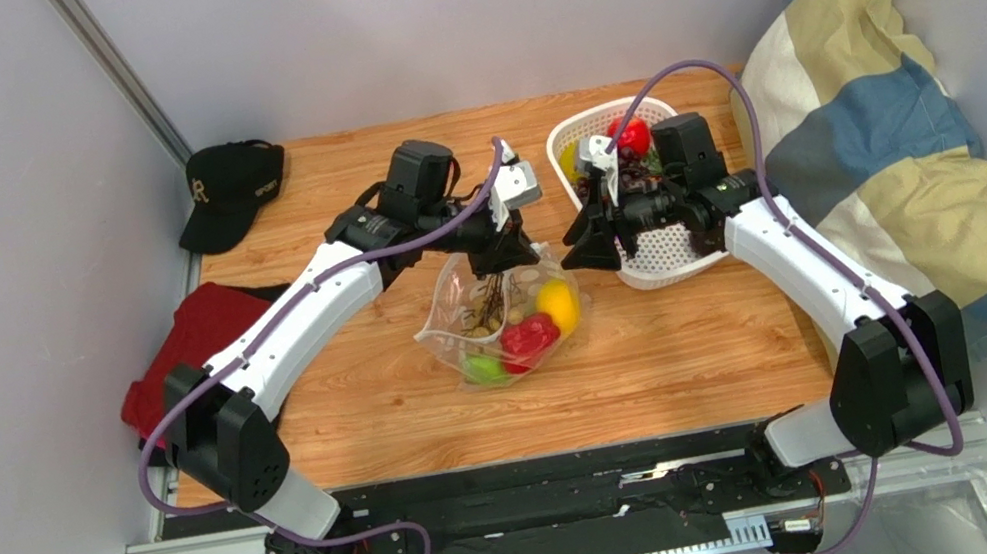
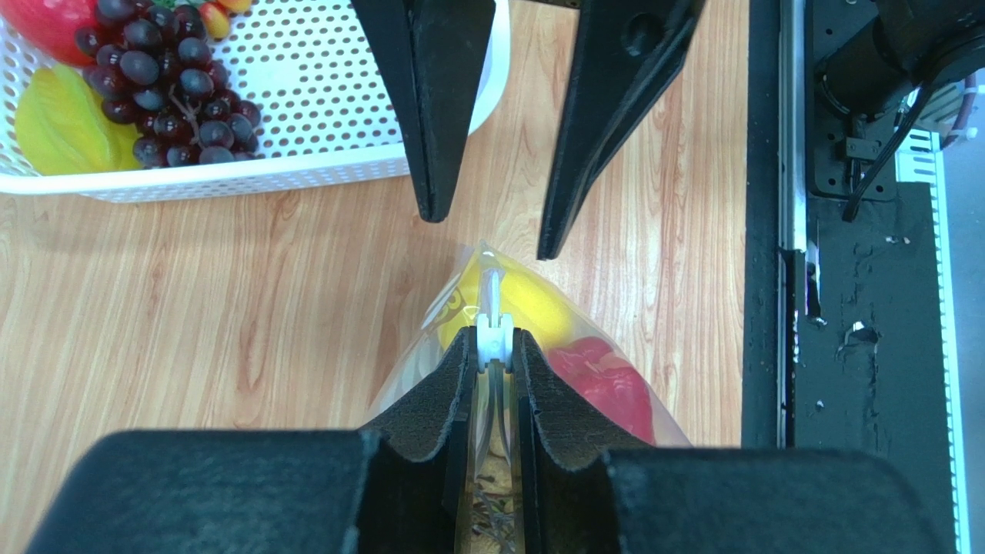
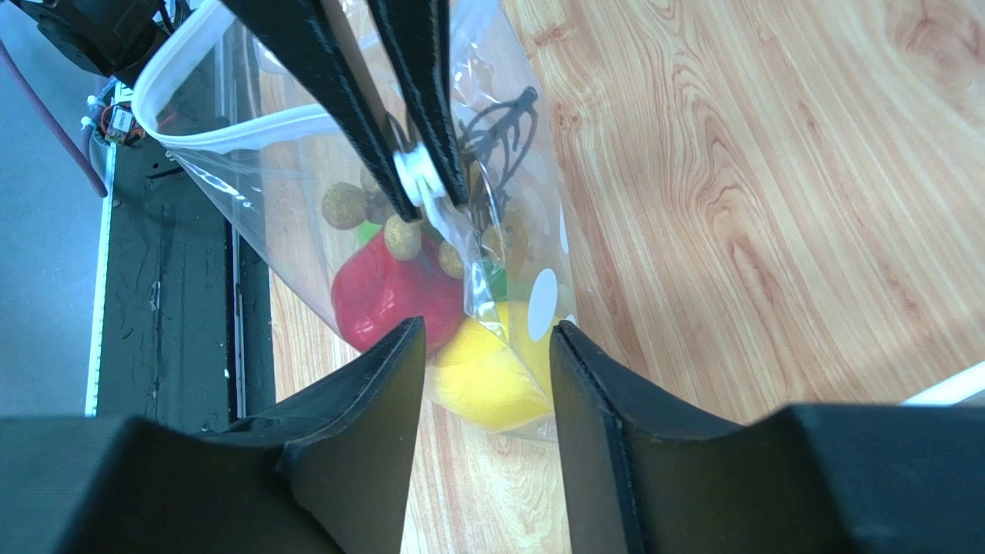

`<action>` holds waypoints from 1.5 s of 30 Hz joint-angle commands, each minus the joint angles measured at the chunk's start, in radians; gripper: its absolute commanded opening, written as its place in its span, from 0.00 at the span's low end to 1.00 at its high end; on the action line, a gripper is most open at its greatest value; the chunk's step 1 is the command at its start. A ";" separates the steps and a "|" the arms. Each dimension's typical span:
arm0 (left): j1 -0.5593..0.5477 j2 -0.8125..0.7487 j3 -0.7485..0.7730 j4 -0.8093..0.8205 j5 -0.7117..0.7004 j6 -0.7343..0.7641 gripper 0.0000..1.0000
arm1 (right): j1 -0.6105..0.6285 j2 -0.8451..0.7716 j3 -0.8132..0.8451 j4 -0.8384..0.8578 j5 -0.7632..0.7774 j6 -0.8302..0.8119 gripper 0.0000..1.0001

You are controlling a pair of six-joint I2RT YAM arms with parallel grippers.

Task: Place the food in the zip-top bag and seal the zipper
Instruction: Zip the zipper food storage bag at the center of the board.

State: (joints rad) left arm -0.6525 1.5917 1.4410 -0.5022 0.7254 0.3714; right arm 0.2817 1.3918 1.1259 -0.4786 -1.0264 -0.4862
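Left pincer is pressed onto the zipper, lifting the zip-top bag off the tabletop, I judge to keep its mouth up. Red pepper and lemon lie inside. Right pincer hangs spread beside it, empty. Grapes sit in the basket.

- There goes the basket, off the left wrist view's top edge (red fruit cropped too).
- The bag disappears downward behind the left gripper.
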 commanded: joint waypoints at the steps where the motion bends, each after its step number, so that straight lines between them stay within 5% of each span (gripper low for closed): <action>1: 0.002 -0.006 0.053 0.002 0.045 -0.008 0.05 | 0.016 -0.059 0.035 0.014 -0.012 -0.031 0.49; 15: -0.019 0.027 0.082 -0.004 0.054 0.004 0.03 | 0.048 -0.025 0.095 0.074 -0.009 -0.069 0.36; 23: -0.022 0.051 0.111 -0.018 0.031 -0.006 0.04 | 0.050 -0.027 0.103 0.020 -0.018 -0.149 0.00; 45: 0.019 -0.047 0.035 -0.104 -0.064 0.020 0.12 | -0.036 -0.080 0.037 0.038 0.112 -0.121 0.00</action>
State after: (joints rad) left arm -0.6556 1.6073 1.4834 -0.5457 0.6731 0.3695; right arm 0.2779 1.3487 1.1755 -0.4881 -0.9863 -0.6102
